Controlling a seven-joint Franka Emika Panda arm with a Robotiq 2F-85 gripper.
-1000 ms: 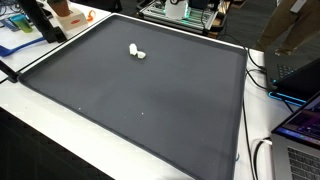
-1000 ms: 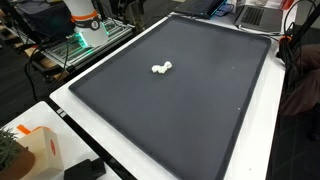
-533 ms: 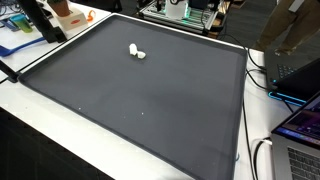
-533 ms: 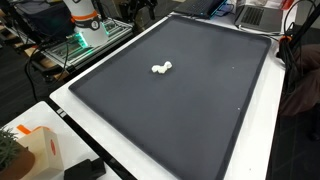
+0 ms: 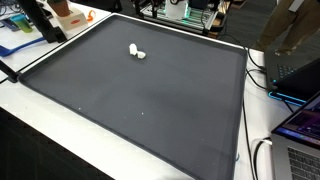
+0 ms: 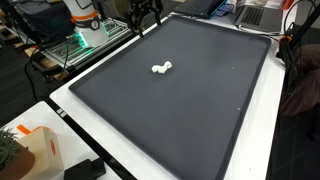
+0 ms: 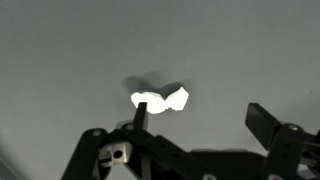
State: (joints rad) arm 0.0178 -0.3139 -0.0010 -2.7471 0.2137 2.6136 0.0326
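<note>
My gripper (image 7: 198, 122) hovering over black mat (image 7: 60, 50), jaws spread wide, empty. Small white lump (image 7: 162, 100) ahead, off-centre toward one finger, not touching.

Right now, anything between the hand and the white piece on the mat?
No. Only bare dark mat lies between the hand and the white piece, shown in an exterior view.
</note>
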